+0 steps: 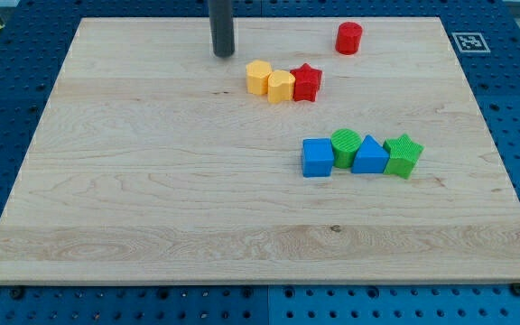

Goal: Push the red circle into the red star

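Observation:
The red circle [348, 38] stands near the view's top, right of centre. The red star [306, 82] lies below and to the left of it, a short gap apart, touching the right side of two yellow blocks. My tip [223, 53] is at the view's top, left of the red circle and up-left of the yellow blocks, touching no block.
Two yellow blocks [258, 77] [281, 86] sit side by side left of the star. Lower right, a row: blue cube [317, 157], green circle [346, 143], blue triangle [369, 155], green star [403, 155]. The wooden board [152, 199] lies on a blue pegboard.

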